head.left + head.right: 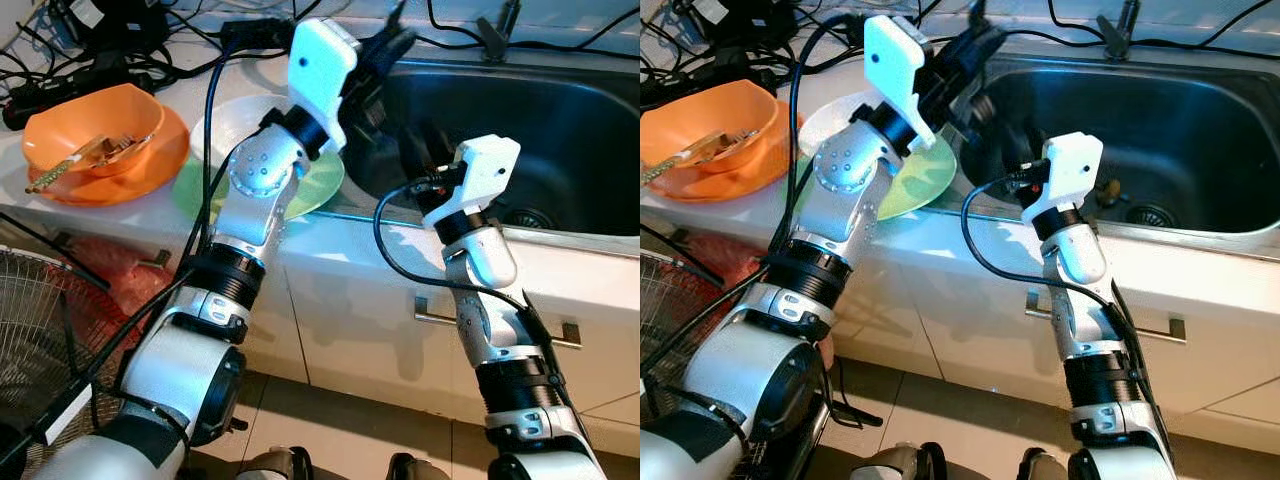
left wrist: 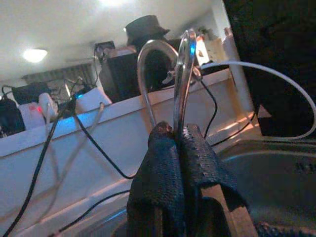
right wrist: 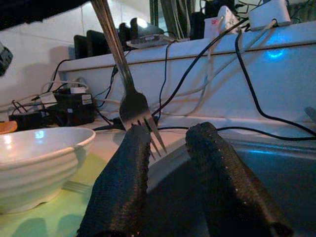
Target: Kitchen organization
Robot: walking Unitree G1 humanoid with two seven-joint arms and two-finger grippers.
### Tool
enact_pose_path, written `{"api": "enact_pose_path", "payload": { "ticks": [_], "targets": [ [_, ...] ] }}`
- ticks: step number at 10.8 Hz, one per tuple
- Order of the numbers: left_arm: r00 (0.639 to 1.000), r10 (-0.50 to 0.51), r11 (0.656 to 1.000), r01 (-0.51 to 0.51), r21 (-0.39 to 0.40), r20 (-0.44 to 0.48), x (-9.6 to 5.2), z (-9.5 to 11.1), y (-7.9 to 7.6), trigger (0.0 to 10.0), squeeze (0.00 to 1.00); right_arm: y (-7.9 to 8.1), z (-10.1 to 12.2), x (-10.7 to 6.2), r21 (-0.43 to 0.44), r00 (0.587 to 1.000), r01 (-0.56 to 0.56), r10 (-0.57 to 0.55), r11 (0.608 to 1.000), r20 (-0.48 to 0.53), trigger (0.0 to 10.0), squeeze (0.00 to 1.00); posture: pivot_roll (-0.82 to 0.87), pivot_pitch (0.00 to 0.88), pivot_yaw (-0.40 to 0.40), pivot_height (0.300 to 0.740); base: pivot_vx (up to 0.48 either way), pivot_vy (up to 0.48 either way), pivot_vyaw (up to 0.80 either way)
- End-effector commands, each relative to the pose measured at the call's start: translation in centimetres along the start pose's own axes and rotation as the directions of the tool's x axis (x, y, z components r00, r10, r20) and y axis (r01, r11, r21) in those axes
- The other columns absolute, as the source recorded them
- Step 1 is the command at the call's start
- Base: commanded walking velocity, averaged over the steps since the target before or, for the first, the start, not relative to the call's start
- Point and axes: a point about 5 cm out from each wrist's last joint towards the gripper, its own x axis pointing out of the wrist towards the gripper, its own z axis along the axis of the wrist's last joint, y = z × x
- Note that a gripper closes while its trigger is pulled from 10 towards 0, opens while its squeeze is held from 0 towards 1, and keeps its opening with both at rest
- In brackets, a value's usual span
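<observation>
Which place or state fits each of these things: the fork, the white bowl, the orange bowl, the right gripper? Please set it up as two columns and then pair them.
Things:
1. fork
2. white bowl
3. orange bowl
4. right gripper

Places or states:
A. open, at the near edge of the sink
B. on the green plate
C. pinched in the left gripper
D. on the counter at the robot's far left, with utensils inside

Pairs: 1-C, 2-B, 3-D, 4-A
</observation>
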Motion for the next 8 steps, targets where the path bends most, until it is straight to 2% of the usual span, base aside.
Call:
{"api": "enact_pose_path", "payload": {
  "ticks": [1,8],
  "targets": [
    [1.0,-0.008,1.0,0.007,0.014,0.026,0.5,0.7,0.2,10.0,0.0,0.4,0.4,0.0,0.013,1.0,-0.017,0.017,1.0,0.02,10.0,0.0,0.01,0.144,0.113,0.74,0.0,0.0,0.0],
    [0.992,-0.125,0.988,0.126,-0.089,0.024,0.8,-0.5,-2.5,10.0,0.0,1.6,1.1,-0.1,0.054,0.995,-0.095,0.092,0.994,0.049,10.0,0.0,0.0,0.148,0.117,0.74,0.0,0.0,0.0]
  ]
}}
